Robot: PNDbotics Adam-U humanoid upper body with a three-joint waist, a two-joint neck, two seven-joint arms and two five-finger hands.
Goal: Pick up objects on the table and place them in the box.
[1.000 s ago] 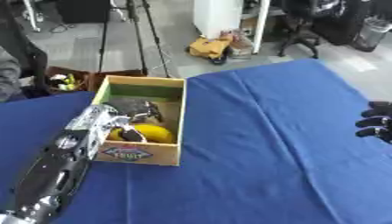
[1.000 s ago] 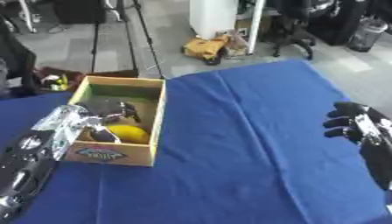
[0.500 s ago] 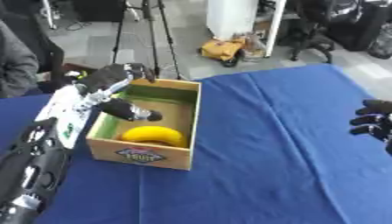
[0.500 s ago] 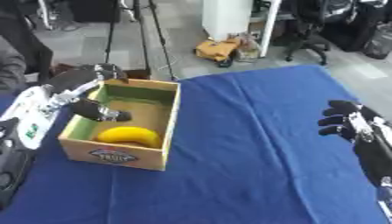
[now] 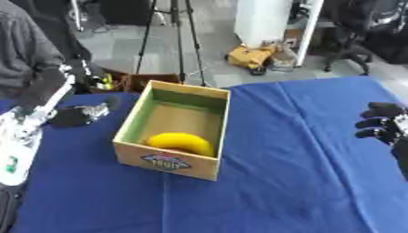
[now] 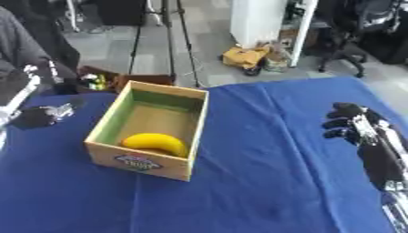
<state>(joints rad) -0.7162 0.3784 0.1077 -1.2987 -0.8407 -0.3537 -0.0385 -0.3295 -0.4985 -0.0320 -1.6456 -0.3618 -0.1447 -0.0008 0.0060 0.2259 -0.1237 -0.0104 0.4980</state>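
So there's one box (image 5: 177,132) on the blue table (image 5: 287,182), and exactly one banana (image 5: 178,142) lying in its near end. Left hand (image 5: 79,114) is off to the box's left, over the cloth, fingers open; too blurry to tell if it's holding anything. Right hand (image 6: 350,125) sits way over by the right edge with its fingers open, holding nothing. Loads of bare blue cloth between box and right hand. Tripod (image 5: 171,36) and chairs on the floor behind.

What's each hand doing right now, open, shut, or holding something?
Left hand: left of the box, open, too blurred to tell if it's holding anything.
Right hand: fingers open, holding nothing, at the right edge.
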